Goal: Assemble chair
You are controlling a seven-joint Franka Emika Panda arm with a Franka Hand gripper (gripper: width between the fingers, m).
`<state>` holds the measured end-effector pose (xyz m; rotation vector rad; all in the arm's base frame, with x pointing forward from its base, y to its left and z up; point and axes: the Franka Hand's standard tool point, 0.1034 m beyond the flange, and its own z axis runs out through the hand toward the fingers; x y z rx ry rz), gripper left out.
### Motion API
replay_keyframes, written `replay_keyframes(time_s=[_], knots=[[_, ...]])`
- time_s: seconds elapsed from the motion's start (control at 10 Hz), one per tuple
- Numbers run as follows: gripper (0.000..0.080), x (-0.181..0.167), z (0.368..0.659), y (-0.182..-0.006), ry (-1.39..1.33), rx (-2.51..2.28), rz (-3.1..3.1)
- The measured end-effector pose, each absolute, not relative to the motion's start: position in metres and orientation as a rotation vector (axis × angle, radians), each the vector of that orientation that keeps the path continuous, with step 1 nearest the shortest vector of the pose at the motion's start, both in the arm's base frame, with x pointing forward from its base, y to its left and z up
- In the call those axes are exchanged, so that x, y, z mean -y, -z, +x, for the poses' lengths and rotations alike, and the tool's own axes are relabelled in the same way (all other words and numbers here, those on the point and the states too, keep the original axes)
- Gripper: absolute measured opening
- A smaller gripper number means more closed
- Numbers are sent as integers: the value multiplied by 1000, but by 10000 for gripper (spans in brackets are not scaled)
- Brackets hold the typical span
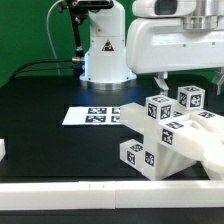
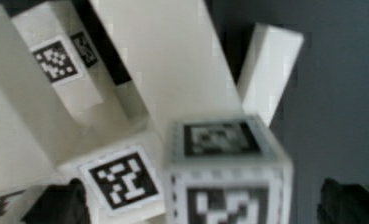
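- Chair (image 1: pixel 165 130): cluster of chunky white blocks, bars and slabs, black-and-white square tags on many faces. Stands on the black table (image 1: pixel 50 105), just beside the marker board (image 1: pixel 95 115) on the exterior view's right, one plain block overlapping that board's right end. Partly joined; several tagged cubes stacked high, a broad slab sloping down toward the front rail.
- Chair in the wrist view (image 2: pixel 163 90): fills about the left two thirds of the picture; tall slabs leaning, tagged cube faces close to the lens, somewhat blurred.
- Position against the jaws: chair directly beneath the gripper (image 1: pixel 185 82), top cubes level with or just under the fingertips. Contact not clear from either view.
- Gripper: jaws spread wide; nothing seen clamped between them. Dark finger (image 2: pixel 56 205) at the picture's edge in the wrist view, chair blocks between the two fingers' lines.
- Arm: large white wrist housing (image 1: pixel 180 45) hanging over the chair, pointing downward; fingers thin and dark below it.
- Arm base (image 1: pixel 105 50): white pedestal beyond the marker board, well apart from the chair, black cables trailing beside it.
- Marker board: thin flat white sheet with two rows of tags, lying flat on the table.
- Rail (image 1: pixel 70 188): long plain white bar along the table's front edge, nearer the camera than the marker board, just in front of the chair.
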<state>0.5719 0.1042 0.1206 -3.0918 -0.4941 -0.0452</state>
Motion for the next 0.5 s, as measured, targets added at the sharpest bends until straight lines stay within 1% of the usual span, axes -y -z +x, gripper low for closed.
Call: replay_keyframes(time_s=[0.2, 0.3, 0.4, 0.5], knots=[[649, -104, 572, -121, 48, 468, -3097], [527, -104, 572, -120, 47, 417, -3104], [388, -104, 572, -120, 47, 358, -3110], [388, -104, 572, -120, 46, 236, -3120]])
